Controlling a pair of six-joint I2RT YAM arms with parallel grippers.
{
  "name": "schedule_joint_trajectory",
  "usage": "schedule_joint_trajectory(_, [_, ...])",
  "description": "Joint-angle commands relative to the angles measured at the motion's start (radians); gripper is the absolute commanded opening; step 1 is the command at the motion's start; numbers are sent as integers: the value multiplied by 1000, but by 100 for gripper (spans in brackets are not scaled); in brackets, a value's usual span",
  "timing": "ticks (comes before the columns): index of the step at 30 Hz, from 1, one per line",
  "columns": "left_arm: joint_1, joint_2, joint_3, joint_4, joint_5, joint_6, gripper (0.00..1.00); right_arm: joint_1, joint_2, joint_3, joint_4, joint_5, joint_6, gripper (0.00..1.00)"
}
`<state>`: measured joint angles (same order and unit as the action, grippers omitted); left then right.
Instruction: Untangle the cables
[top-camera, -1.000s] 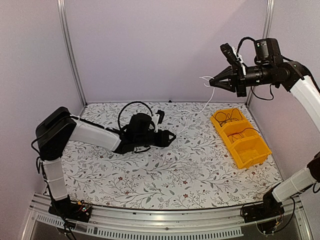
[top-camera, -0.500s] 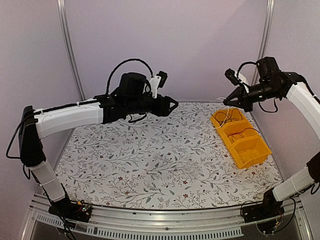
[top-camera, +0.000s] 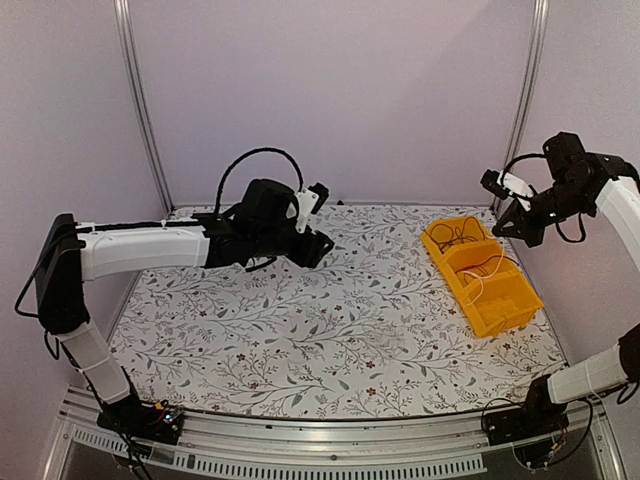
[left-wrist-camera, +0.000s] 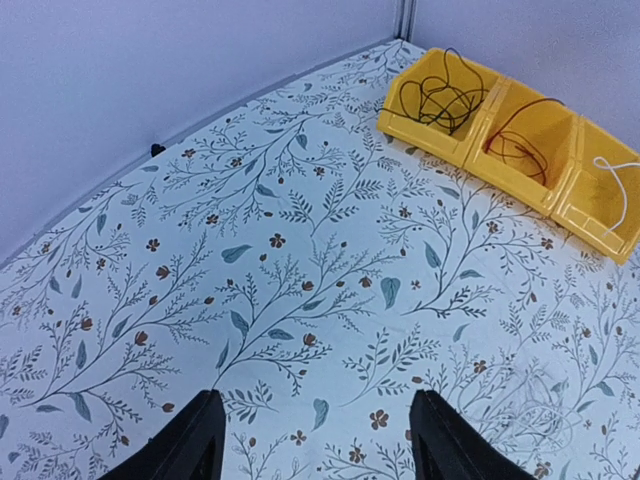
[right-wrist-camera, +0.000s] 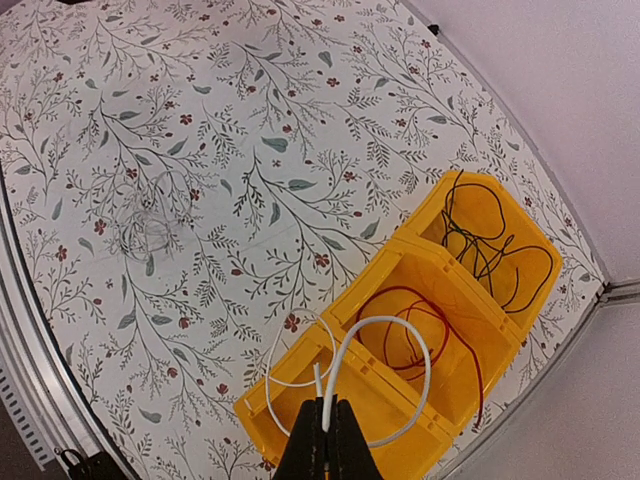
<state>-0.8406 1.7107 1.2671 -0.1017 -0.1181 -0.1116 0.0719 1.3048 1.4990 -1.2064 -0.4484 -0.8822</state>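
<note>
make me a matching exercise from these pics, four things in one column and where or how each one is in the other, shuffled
Column 1
1. thin black cable
2. thin red cable
3. thin white cable
4. left gripper

Column 2
a. pinched in the shut right gripper
b. open, holding nothing, above the floral table
c. coiled in the middle compartment of the yellow plastic bin
d. coiled in the bin's end compartment farthest from the arms

Pairs: 1-d, 2-c, 3-a, 4-b
</note>
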Motion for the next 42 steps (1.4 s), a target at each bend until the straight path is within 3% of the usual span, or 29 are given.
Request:
schedule_joint_trajectory(1, [9,-19,31,21,-15,24,64,-47,-51,-69,-77,121,-97,0])
schedule_joint_trajectory(10, [4,-25,28,19,-13,27,64,-228,-32,-226,7,256,-212,0])
schedule_joint_trajectory(21, [-6,-7,32,11,-11,31,65,-236,145,-382,187,283,-169,1])
schedule_joint_trajectory(23, [-8,-3,32,11,-7,31,65,-236,179,-380,197,285,-143,5])
schedule_joint_trajectory(27, [-11,1,32,9,-3,31,65,-236,197,-376,198,289,-123,33])
schedule_joint_trajectory(30, [-13,6,34,8,-1,31,65,-236,176,-356,187,300,-120,42])
schedule_joint_trajectory(36, [-17,10,35,6,1,32,65,-207,135,-302,145,287,-80,47])
schedule_joint_trajectory(42, [-15,19,38,-2,11,24,65,15,61,-398,149,254,-51,47])
